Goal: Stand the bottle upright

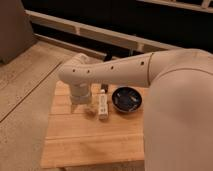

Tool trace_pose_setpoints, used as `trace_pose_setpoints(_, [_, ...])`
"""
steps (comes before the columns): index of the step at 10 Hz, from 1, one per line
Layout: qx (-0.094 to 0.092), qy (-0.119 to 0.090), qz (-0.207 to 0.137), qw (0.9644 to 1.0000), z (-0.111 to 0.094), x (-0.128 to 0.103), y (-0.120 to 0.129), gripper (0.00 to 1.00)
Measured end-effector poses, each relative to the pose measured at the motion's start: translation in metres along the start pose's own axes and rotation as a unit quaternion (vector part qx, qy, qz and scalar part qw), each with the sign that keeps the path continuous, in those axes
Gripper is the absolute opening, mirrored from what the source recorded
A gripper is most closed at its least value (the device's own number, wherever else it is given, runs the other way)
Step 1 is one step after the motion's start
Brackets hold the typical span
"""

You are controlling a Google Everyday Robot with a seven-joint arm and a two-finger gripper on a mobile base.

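One bottle (103, 107) lying flat on the wooden table (90, 142), beside a dark bowl (128, 99) | gripper (86, 106) high at its other side, fingers released, empty.

A slatted wooden desk (90, 142) is standing on a speckled concrete floor (25, 120), pale rails (95, 36) running behind, suggesting a terrace or bare hall.

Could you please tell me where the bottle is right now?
In the camera view, the bottle lies on its side on the wooden table, between the dark bowl to its picture-right and the claw to its picture-left.
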Motion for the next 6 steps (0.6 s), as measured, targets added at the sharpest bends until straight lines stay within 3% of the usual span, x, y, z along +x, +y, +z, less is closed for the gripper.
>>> trace_pose_setpoints(2, [-0.003, 0.000, 0.008, 1.0000, 0.000, -0.004, -0.004, 0.65])
trace_pose_setpoints(4, [0.009, -0.016, 0.060, 0.9980, -0.006, -0.037, -0.063, 0.65])
trace_pose_setpoints(6, [0.015, -0.036, 0.087, 0.9954, -0.018, -0.062, -0.104, 0.65])
